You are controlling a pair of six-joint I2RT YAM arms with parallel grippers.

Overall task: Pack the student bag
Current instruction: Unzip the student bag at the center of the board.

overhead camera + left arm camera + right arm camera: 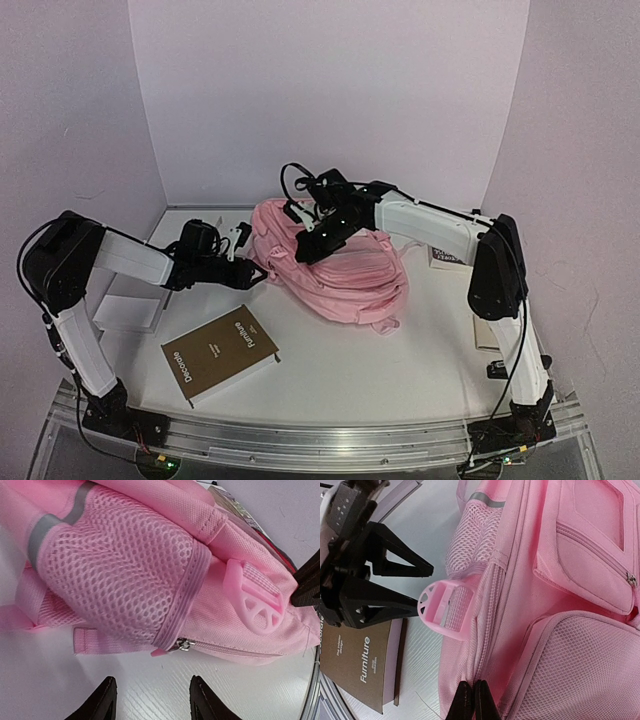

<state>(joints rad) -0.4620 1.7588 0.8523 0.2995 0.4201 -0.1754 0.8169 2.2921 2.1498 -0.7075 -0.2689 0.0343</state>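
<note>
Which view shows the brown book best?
Top external: the brown book shows whole, cover up, nothing over it. Right wrist catches only a cropped part with the word Furniture; left wrist shows none of it.

Bright, even, diffuse light with a lilac cast on the walls (330, 90); only soft shadows lie under the student bag (340, 280); the front rail (300, 440) glints.

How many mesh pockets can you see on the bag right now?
2. A side mesh pocket with a grey stripe faces the left gripper; a front mesh pocket lies beside the right gripper. The far side of the student bag is hidden, so there may be more.
</note>
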